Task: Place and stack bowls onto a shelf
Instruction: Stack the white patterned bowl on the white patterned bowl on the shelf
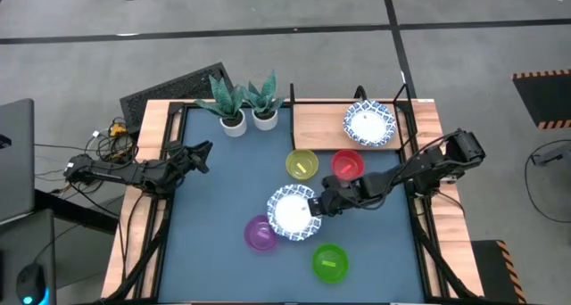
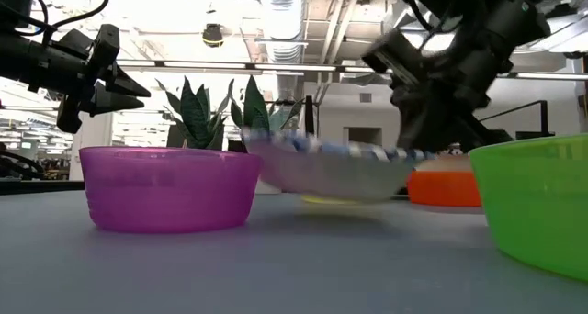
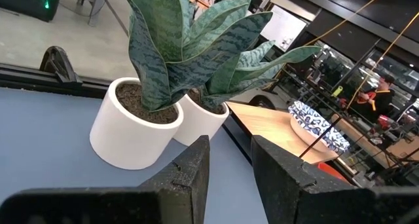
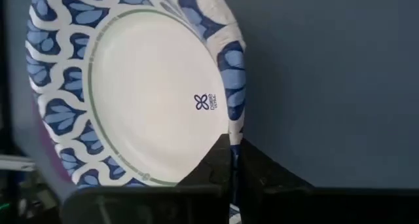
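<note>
A wide white bowl with a blue patterned rim [image 1: 289, 210] sits mid-table between the purple bowl [image 1: 260, 234], the yellow bowl [image 1: 302, 164] and the green bowl [image 1: 330, 262]. My right gripper [image 1: 314, 205] reaches in from the right and is shut on this bowl's rim. The red bowl [image 1: 346, 164] stands on the table in front of the shelf [image 1: 312, 127]. Another patterned bowl [image 1: 368, 122] rests on the shelf's wooden board. My left gripper [image 1: 202, 153] is open and hovers at the table's left side, touching nothing. My right gripper pinches the patterned bowl's rim [image 4: 230, 122] on the side facing the table's right, one finger inside the bowl and one outside. The fingers come slanting down from the right. In the low view the bowl [image 2: 335, 167] is slightly tilted; whether its base is clear of the table I cannot tell.
Two small white plant pots [image 1: 232, 122] [image 1: 264, 118] stand at the far edge, left of the shelf. A black metal frame [image 1: 291, 109] borders the shelf. The blue-grey tabletop [image 1: 214, 207] has free room on its left half. Cables lie off the table's left edge.
</note>
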`<state>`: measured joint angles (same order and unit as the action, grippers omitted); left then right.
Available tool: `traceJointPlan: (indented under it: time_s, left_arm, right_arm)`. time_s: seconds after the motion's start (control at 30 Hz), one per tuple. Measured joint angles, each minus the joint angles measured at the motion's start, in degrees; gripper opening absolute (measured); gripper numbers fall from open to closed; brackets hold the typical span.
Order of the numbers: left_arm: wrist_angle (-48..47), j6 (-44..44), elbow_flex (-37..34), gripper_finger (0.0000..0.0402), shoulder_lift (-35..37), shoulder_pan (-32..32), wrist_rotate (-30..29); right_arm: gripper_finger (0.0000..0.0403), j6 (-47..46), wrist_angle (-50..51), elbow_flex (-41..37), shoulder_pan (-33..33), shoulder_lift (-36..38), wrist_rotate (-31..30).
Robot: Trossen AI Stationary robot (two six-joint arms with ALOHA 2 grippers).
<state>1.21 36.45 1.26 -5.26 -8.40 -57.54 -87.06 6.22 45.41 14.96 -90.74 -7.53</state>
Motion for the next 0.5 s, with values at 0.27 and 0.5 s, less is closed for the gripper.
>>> traceJointPlan:
  time_s: [0.27, 0.5]
  left_arm:
    - [0.0, -0.3, 0.0, 0.0098, 0.0, 0.0, 0.0]
    - [0.0, -0.4, 0.0, 0.0098, 0.0, 0.0, -0.1]
  right_arm:
    - [0.0021, 0.0, 1.6, 1.5, 0.0, 6.7, -2.3]
    - [0.0021, -10.8, 19.5, 1.4, 1.7, 21.1, -21.7]
